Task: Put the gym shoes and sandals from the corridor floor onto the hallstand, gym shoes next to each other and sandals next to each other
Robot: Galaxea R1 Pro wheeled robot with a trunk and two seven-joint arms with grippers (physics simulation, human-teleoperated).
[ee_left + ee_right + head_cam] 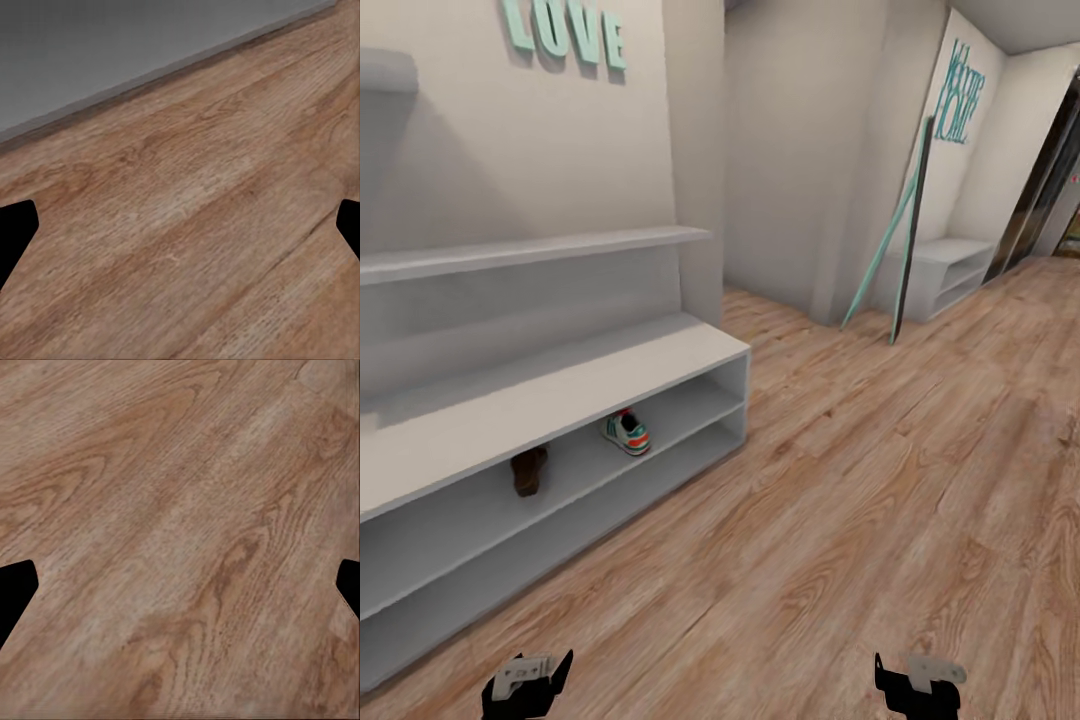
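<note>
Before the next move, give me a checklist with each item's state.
1. Left claw open and empty: ok.
2. Right claw open and empty: ok.
3. One gym shoe on the rack: ok.
4. One sandal on the rack: ok, same shelf, apart from the shoe.
5. Second gym shoe and second sandal located: cannot tell.
6. Pairs side by side: not ok, one of each so far.

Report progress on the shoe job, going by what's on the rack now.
Done: one gym shoe and one sandal sit on a shelf inside the hallstand. In hand: nothing; the left end effector and right end effector are open over the corridor floor. Left: the other gym shoe and sandal, then pairing.
</note>
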